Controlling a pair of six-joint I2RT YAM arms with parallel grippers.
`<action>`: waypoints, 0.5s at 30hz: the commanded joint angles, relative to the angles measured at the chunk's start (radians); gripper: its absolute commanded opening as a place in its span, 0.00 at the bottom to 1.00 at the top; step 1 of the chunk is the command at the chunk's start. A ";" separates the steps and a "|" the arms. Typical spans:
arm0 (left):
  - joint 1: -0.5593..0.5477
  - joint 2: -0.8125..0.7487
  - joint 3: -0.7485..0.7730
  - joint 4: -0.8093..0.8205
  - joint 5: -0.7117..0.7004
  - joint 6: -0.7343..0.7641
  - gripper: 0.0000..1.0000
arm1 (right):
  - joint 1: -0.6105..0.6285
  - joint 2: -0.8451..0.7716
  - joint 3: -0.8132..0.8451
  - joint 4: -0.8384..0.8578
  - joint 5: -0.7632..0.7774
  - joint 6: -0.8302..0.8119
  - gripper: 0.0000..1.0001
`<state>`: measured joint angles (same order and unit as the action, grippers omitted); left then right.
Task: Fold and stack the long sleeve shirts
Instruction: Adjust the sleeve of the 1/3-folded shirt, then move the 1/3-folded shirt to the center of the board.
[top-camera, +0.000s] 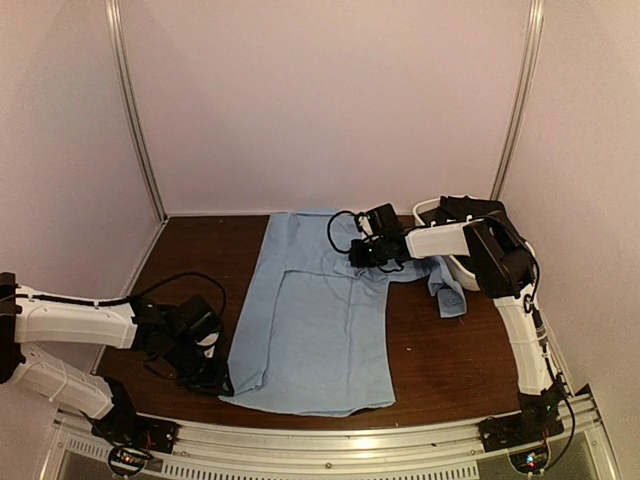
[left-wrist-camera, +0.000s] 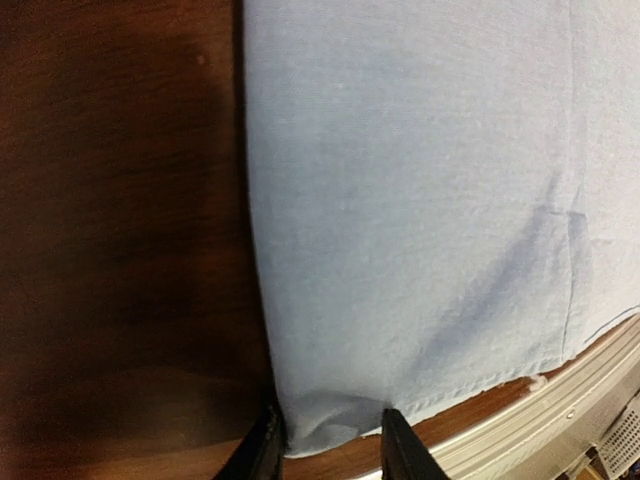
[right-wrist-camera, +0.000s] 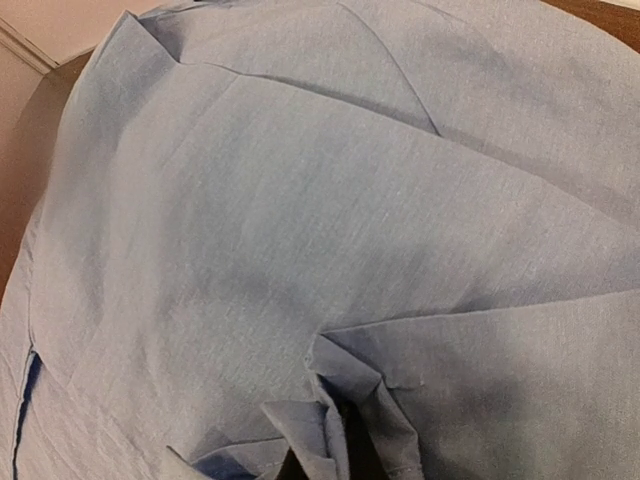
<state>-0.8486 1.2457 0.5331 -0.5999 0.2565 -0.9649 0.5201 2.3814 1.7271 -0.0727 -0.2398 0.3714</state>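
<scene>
A plain light blue long sleeve shirt (top-camera: 320, 330) lies spread on the brown table, partly folded lengthwise. My left gripper (top-camera: 212, 378) is low at its near left corner. In the left wrist view, the fingers (left-wrist-camera: 262, 450) stand a little apart around the puckered corner (left-wrist-camera: 330, 425), which rests on the table. My right gripper (top-camera: 358, 252) is at the shirt's far right edge. In the right wrist view, cloth (right-wrist-camera: 300, 220) is bunched into the jaws (right-wrist-camera: 335, 465) and hides the fingers. A sleeve (top-camera: 450, 295) trails off to the right.
A white oval tub (top-camera: 466, 272) stands at the back right, behind the right arm. A metal rail (top-camera: 350, 440) runs along the table's near edge, close to the shirt's hem (left-wrist-camera: 520, 370). Walls close in the left, back and right.
</scene>
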 joint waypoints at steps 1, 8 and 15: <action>-0.009 -0.024 0.032 -0.107 0.002 -0.006 0.39 | 0.001 0.052 -0.017 -0.064 0.003 -0.002 0.00; -0.009 -0.074 0.131 -0.231 -0.069 0.003 0.53 | 0.001 0.034 -0.005 -0.072 0.000 -0.004 0.00; -0.007 -0.067 0.252 -0.272 -0.156 0.036 0.55 | 0.002 -0.050 -0.024 -0.099 -0.003 -0.018 0.00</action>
<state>-0.8528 1.1774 0.7101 -0.8387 0.1749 -0.9592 0.5201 2.3783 1.7271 -0.0780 -0.2398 0.3668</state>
